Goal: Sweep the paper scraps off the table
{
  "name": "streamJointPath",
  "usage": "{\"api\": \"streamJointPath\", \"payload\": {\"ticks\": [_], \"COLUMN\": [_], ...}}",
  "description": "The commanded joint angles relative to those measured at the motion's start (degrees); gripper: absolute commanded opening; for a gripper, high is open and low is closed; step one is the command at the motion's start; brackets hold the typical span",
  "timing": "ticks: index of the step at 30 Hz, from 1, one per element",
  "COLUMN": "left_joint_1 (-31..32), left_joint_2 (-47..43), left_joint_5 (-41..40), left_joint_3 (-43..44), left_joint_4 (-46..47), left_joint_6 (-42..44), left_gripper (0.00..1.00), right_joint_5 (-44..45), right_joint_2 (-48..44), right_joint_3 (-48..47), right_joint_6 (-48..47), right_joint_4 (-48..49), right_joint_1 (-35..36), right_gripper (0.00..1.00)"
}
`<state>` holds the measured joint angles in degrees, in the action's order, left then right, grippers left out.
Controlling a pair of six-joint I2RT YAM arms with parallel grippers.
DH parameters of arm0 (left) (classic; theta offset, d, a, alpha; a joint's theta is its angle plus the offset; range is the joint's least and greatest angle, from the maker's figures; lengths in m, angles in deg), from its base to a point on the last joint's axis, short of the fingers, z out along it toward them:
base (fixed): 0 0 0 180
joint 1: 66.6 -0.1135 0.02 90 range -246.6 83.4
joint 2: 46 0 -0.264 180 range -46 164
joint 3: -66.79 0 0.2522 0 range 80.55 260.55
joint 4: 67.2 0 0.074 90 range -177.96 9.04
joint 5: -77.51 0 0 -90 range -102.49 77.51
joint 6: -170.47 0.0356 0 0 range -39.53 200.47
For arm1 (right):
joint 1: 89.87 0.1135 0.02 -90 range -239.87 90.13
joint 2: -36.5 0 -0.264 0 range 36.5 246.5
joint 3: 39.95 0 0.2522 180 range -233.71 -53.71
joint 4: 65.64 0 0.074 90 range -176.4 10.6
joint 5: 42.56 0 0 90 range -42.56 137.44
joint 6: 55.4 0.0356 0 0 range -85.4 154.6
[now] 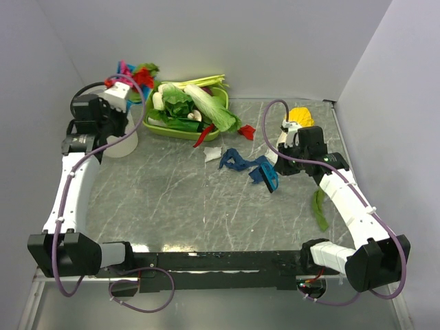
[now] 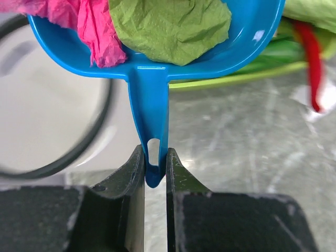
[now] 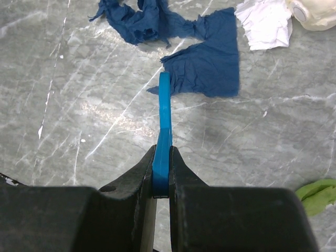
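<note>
Now, at left, clamps the dustpan (image 2: 149,100) handle in the left tool (image 2: 156,168), pink scrap (image 2: 97,31) and green scrap (image 2: 168,26) inside. Has blue scraps (image 1: 237,161) and white scrap (image 1: 212,152) on the table (image 1: 172,206). Pinches a blue blade (image 3: 165,105) in the right tool (image 3: 162,155).

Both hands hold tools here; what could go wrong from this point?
The left hand pinches the dustpan only by its handle tip; loaded with the pink scrap and green scrap, it may twist and spill.
The dark blue scraps spread wider than the blue sweeper in the right hand; one stroke may leave some.
The green piece beside the right arm may be missed.
</note>
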<state>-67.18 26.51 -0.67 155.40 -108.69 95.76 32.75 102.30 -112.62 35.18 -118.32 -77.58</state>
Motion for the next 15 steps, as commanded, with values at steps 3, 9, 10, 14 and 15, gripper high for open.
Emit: {"api": "streamJointPath", "payload": {"ticks": [3, 9, 10, 14, 15], "left_joint_1": [-5.74, -10.67, -11.71, -15.50, -16.20], "left_joint_2": [-3.60, -1.76, -1.41, -0.01, 0.43], "left_joint_5": [-4.95, -7.32, -7.77, -8.74, -8.82], "left_joint_3": [3.28, 6.97, 7.33, 10.22, 11.45], "left_joint_4": [0.04, -4.97, -5.14, -6.55, -7.42], "left_joint_6": [0.35, 5.62, 6.50, 10.97, 11.86], "left_gripper": [0.01, 0.01, 0.01, 0.01, 0.01], "right_joint_5": [-1.30, -2.35, -2.44, -2.79, -2.88], "right_joint_2": [-0.67, -1.11, -1.29, -1.73, -1.82], "right_joint_3": [-0.41, 0.82, 1.08, 1.87, 1.87], "right_joint_6": [1.44, 2.06, 2.14, 2.41, 2.50], "right_joint_4": [2.35, 2.44, 2.70, 2.88, 2.88], "right_joint_1": [-0.60, -0.52, -0.69, -0.69, -0.69], "right_gripper": [0.00, 0.00, 0.00, 0.00, 0.00]}}
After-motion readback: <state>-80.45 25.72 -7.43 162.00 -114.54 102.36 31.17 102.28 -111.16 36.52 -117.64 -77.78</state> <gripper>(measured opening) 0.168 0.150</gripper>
